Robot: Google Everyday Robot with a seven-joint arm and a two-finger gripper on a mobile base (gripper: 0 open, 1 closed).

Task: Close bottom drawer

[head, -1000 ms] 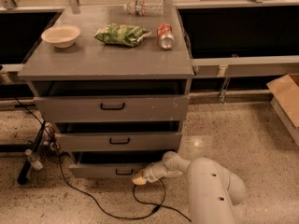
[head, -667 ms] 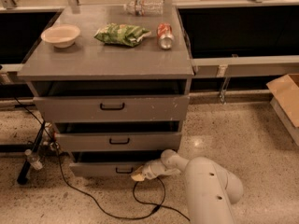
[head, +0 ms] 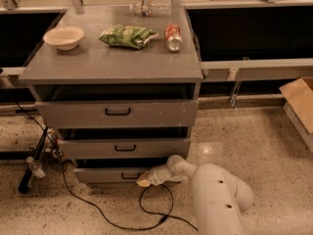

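- Speckled stone floor (head: 254,131), dark shelving bays along the back wall, cardboard box (head: 299,103) at the right edge.
- Grey table (head: 112,65) with three drawers stands centre-left.
- On top: bowl (head: 63,37) on the left, green bag (head: 128,35) in the middle, can (head: 172,37) lying on its side just right of the bag, water bottle (head: 151,7) lying at the back edge.
- Top drawer (head: 73,114) and middle drawer (head: 88,149) each show a dark gap above the front panel.
- Bottom drawer (head: 100,175) sits lowest, near the floor, with the shortest front; it also has a dark gap above it, so it's not fully in.
- Its small black handle (head: 128,176) is just left of the gripper.
- White arm (head: 215,195) comes in from bottom right, low over the floor.
- Gripper (head: 145,181) is at the bottom drawer front, right of the handle, looks to be touching the panel.
- Clenched or released: it's closed.
- Black cable (head: 122,218) loops on the floor below the arm; a black stand (head: 30,173) leans at the table's left.
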